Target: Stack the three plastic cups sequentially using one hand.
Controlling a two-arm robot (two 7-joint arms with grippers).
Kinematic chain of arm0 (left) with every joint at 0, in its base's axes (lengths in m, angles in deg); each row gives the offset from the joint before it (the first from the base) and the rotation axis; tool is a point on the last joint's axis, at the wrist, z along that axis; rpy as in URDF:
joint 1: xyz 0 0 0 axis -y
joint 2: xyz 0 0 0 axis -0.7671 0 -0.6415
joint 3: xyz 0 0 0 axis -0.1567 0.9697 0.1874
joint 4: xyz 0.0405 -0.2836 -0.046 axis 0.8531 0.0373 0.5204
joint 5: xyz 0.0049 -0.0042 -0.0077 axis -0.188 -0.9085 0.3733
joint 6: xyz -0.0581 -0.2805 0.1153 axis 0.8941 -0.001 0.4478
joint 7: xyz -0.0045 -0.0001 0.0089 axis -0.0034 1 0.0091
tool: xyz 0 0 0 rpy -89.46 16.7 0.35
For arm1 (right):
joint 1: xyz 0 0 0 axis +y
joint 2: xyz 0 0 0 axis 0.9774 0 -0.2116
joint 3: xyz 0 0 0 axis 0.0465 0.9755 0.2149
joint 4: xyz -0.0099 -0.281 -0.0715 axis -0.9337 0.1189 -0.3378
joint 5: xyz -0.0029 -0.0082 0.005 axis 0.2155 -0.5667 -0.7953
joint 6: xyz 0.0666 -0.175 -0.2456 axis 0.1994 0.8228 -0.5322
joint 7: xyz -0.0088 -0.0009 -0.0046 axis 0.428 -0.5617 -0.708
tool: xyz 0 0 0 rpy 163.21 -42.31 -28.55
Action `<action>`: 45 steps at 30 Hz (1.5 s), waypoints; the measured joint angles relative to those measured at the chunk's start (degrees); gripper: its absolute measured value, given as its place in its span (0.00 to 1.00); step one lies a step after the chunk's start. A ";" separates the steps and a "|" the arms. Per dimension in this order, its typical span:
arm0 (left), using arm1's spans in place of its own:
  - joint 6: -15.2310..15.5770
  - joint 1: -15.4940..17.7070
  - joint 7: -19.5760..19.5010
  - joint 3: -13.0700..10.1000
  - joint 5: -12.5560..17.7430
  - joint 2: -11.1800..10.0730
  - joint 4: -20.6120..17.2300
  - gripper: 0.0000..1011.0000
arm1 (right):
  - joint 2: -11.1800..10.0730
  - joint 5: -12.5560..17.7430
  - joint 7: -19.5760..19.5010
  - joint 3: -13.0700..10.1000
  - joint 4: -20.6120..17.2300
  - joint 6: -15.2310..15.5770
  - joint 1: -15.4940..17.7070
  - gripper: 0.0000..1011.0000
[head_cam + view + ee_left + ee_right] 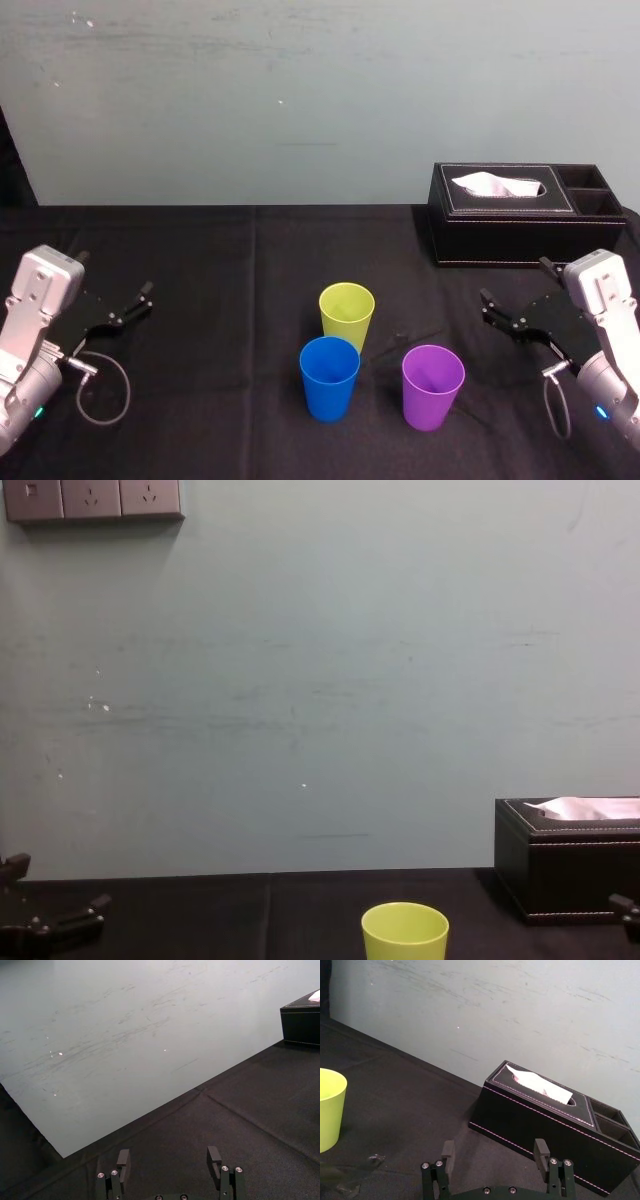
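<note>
All three plastic cups stand upright and unstacked on the black cloth surface [220, 300]: lime-green cup [347, 312] at the back, blue cup [329, 376] just in front of it, purple cup [433, 386] a bit apart to the right, and the stitched black tissue box [510, 215] well behind. The left gripper [118, 275] and right gripper [515, 282] hang out at the sides, jaws spread wide, nothing in them. The cups look light, thin-walled, smooth and kinda slippery, plus tapered, so they'd probably tip or squish easily; pinching one wall at the rim, one finger inside, seems safest
</note>
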 joint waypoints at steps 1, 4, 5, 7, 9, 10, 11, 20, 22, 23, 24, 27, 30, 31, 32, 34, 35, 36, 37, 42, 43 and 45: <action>0.00 0.00 0.00 0.00 0.00 0.00 0.00 0.99 | 0.00 0.00 0.00 0.00 0.00 0.00 0.00 0.99; 0.00 0.00 0.00 0.00 0.00 0.00 0.00 0.99 | 0.00 0.00 0.00 0.00 0.00 0.00 0.00 0.99; 0.00 0.00 0.00 0.00 0.00 0.00 0.00 0.99 | 0.00 0.00 0.00 0.00 0.00 0.00 0.00 0.99; 0.00 0.00 0.00 0.00 0.00 0.00 0.00 0.99 | 0.00 0.00 0.00 0.00 0.00 0.00 0.00 0.99; 0.00 0.00 0.00 0.00 0.00 0.00 0.00 0.99 | 0.00 0.00 0.00 0.00 0.00 0.00 0.00 0.99; 0.00 0.00 0.00 0.00 0.00 0.00 0.00 0.99 | 0.00 0.00 0.00 0.00 0.00 0.00 0.00 0.99; 0.00 0.00 0.00 0.00 0.00 0.00 0.00 0.99 | 0.00 0.00 0.00 0.00 0.00 0.00 0.00 0.99; 0.00 0.00 0.00 0.00 0.00 0.00 0.00 0.99 | 0.00 0.00 0.00 0.00 0.00 0.00 0.00 0.99; 0.00 0.00 0.00 0.00 0.00 0.00 0.00 0.99 | 0.00 0.00 0.00 0.00 0.00 0.00 0.00 0.99; 0.00 0.00 0.00 0.00 0.00 0.00 0.00 0.99 | 0.00 0.00 0.00 0.00 0.00 0.00 0.00 0.99; 0.00 0.00 0.00 0.00 0.00 0.00 0.00 0.99 | 0.00 0.00 0.00 0.00 0.01 0.00 0.00 0.99; 0.00 0.00 0.00 0.00 0.00 0.00 0.00 0.99 | 0.00 0.00 0.00 0.00 0.00 0.00 0.00 0.99; 0.00 0.00 0.00 0.00 0.00 0.00 0.00 0.99 | 0.00 0.00 0.00 0.00 0.00 0.00 0.00 0.99; 0.00 0.00 0.00 0.00 0.00 0.00 0.00 0.99 | 0.00 0.00 0.00 0.00 0.00 0.00 0.00 0.99; 0.00 0.00 0.00 0.00 0.00 0.00 0.00 0.99 | 0.00 0.00 0.00 0.00 0.00 0.00 0.00 0.99; 0.00 0.00 0.00 0.00 0.00 0.00 0.00 0.99 | 0.00 0.00 0.00 0.00 0.00 0.00 0.00 0.99; 0.00 0.00 0.00 0.00 0.00 0.00 0.00 0.99 | 0.00 0.00 0.00 0.00 0.00 0.00 0.00 0.99; 0.00 0.00 0.00 0.00 0.00 0.00 0.00 0.99 | 0.00 0.00 0.00 0.00 0.01 0.00 0.00 0.99; 0.00 0.00 0.00 0.00 0.00 0.00 0.00 0.99 | 0.00 0.00 0.00 0.00 0.00 0.00 0.00 0.99; 0.00 0.00 0.00 0.00 0.00 0.00 0.00 0.99 | 0.00 0.00 0.00 0.00 0.00 0.00 0.00 0.99; 0.00 0.00 0.00 0.00 0.00 0.00 0.00 0.99 | 0.00 0.00 0.00 0.00 0.00 0.00 0.00 0.99; 0.00 0.00 0.00 0.00 0.00 0.00 0.00 0.99 | 0.00 0.00 0.00 0.00 0.00 0.00 0.00 0.99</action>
